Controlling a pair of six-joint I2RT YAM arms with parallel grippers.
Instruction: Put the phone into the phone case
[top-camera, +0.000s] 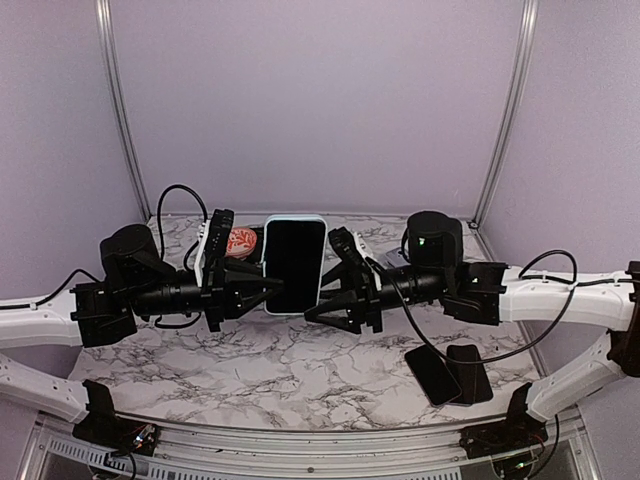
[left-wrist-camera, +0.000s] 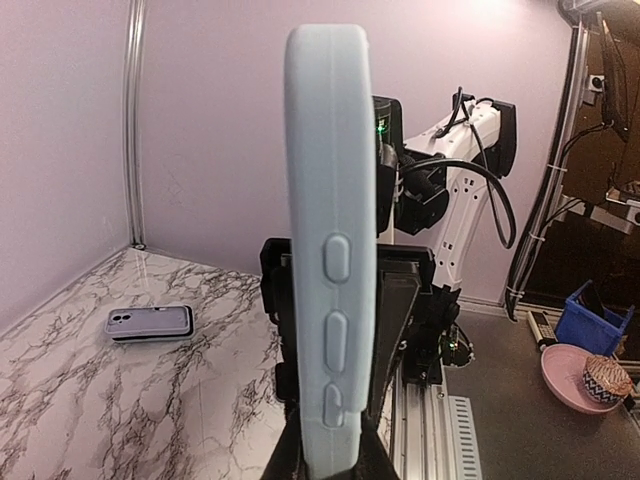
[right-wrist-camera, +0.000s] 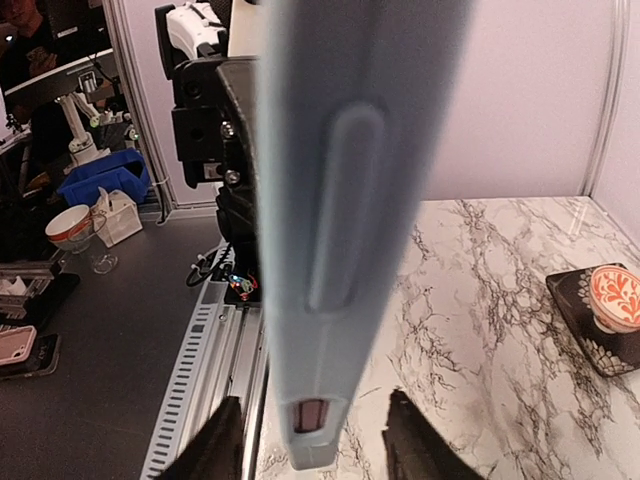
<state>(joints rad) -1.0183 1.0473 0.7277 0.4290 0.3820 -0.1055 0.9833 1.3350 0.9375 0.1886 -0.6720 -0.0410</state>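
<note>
Top view. Phone, dark screen up, sits inside the pale blue phone case and is held above the marbled bench, between the two arms. Left tool grips the left long edge, right tool is open beside the right long edge; only the left is narrowed onto the cased phone. A red-patterned round thing lies on a dark pad just behind the left tool. Two dark flat slabs lie on the bench near the right arm's base, side by side.

Left wrist view. Case edge stands upright with three side buttons showing; the tool's fingers clamp its lower end. A second cased phone lies flat on the bench, well apart.

Right wrist view. Opposite case edge fills the frame, one long button and a bottom port visible; dark fingers flank it. The patterned round thing rests on its dark pad.

Judgement. Insertion looks nearly complete. To seat it well: squeeze evenly from both sides, check that each corner lip wraps the screen edge, and avoid twisting.
</note>
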